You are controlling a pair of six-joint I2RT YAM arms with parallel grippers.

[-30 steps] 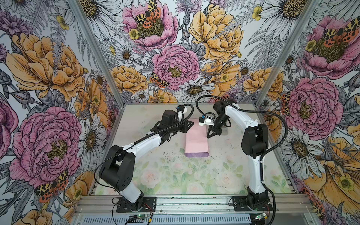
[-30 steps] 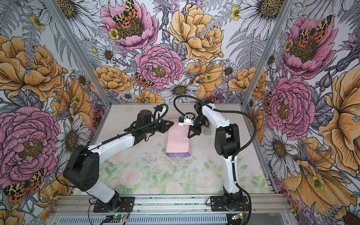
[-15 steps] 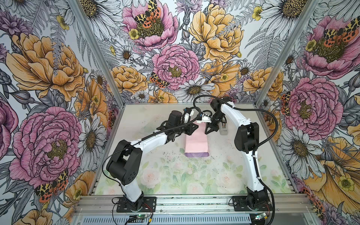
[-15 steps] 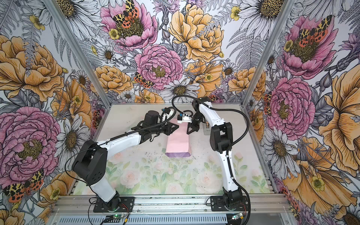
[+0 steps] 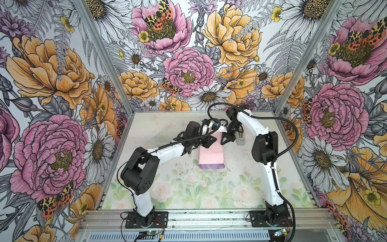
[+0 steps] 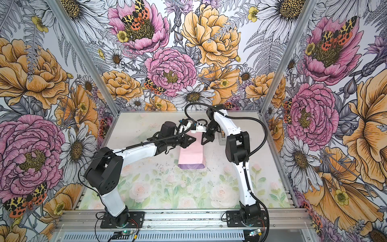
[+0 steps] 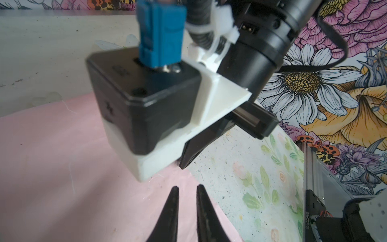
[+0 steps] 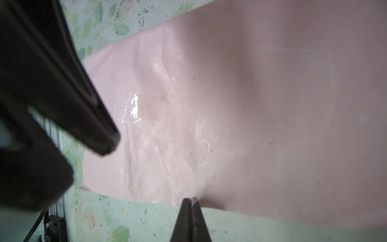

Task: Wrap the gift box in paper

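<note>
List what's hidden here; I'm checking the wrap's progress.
- Navy gift box: unseen in every view, presumably under the folded pink-and-lilac paper sheet.
- Paper's far end: in both top views, partly covered by the left gripper and right gripper.
- Small grey tape dispenser: in both top views, partly behind the right arm.
- Whether the right jaws pinch paper: blurred in the right wrist view.

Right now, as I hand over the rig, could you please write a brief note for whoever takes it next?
Left gripper: slightly open, empty, over the paper.
Right gripper: shut, tips at the paper's edge; whether it pinches is unclear.
Things: paper folded into a long pink strip, lilac at its near end; gift box not visible, presumably inside.
Done: paper seems folded over the box.
Left: close the ends.
</note>
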